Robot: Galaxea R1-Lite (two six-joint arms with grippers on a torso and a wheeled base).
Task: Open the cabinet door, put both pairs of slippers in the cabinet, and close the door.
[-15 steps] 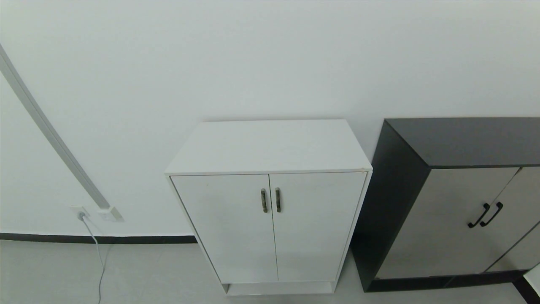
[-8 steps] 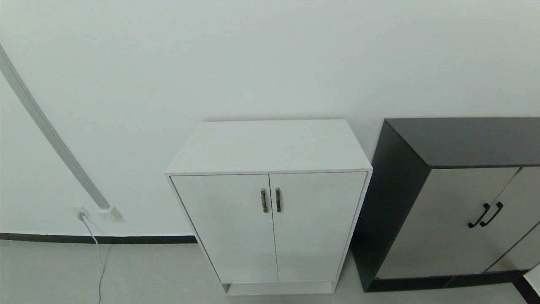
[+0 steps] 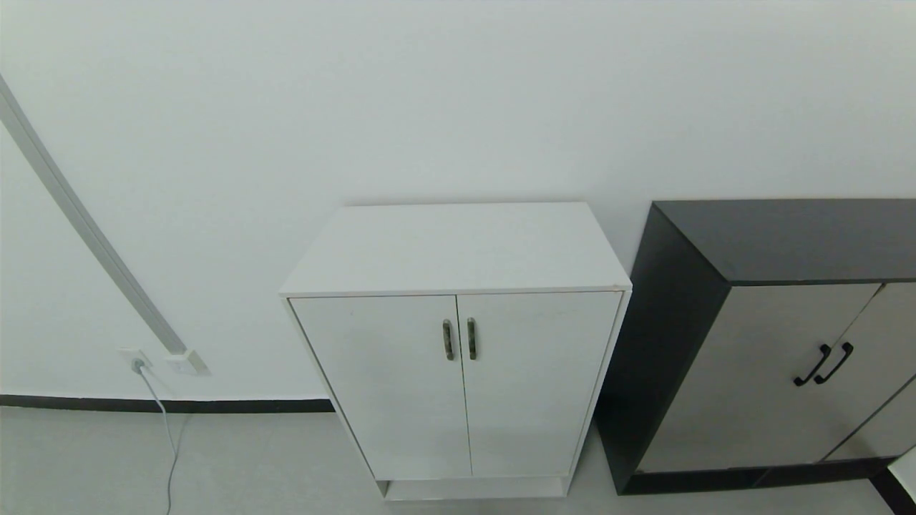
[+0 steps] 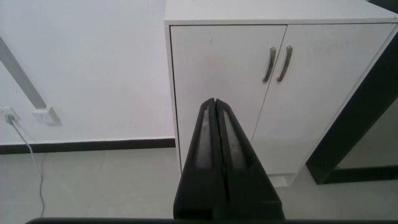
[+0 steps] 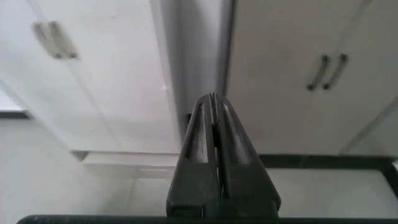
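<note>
White cabinet (image 3: 386,386) ahead, fully closed.
I see my left claw (image 4: 215,102) and right claw (image 5: 214,97) both pinched together, holding nothing.

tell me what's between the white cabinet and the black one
Nothing; the head view shows bare wall and floor between the white cabinet and the black cabinet.

Both doors (image 3: 386,386) of the white cabinet (image 3: 458,250) stand shut, their handles (image 3: 448,339) side by side at the middle seam, facing open room. A dark cabinet (image 3: 751,343) crowds its right side, while bare floor (image 3: 272,465) lies to its left, crossed by a cable (image 3: 170,465) near the wall (image 3: 429,100).
</note>
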